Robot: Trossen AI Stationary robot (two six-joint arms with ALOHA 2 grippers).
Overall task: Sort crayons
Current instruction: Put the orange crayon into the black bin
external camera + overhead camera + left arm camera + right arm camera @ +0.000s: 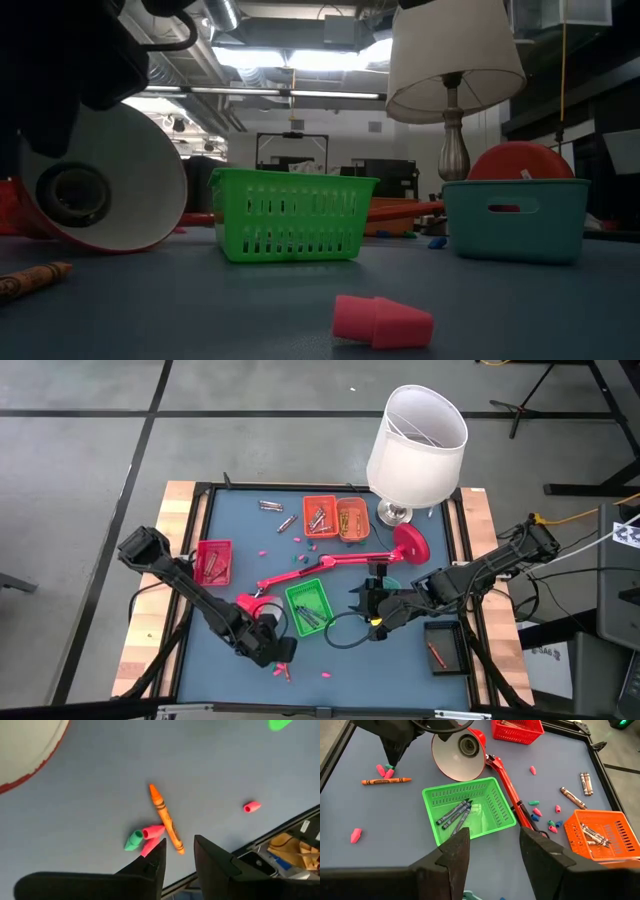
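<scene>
An orange crayon lies flat on the blue table near its front edge, beside pink caps and a green cap. My left gripper hangs just above them, pointing steeply down, open by a narrow gap, with the crayon's near end showing between its fingertips. I cannot see it touch anything. Grey crayons lie in the green basket. More crayons lie in an orange basket and loose on the table. My right gripper waits partly open above the table, right of the green basket.
A red desk lamp lies across the table's middle, its head by the green basket. A white-shaded lamp stands at the back right. There are a red basket, a teal basket, a black tray and scattered caps.
</scene>
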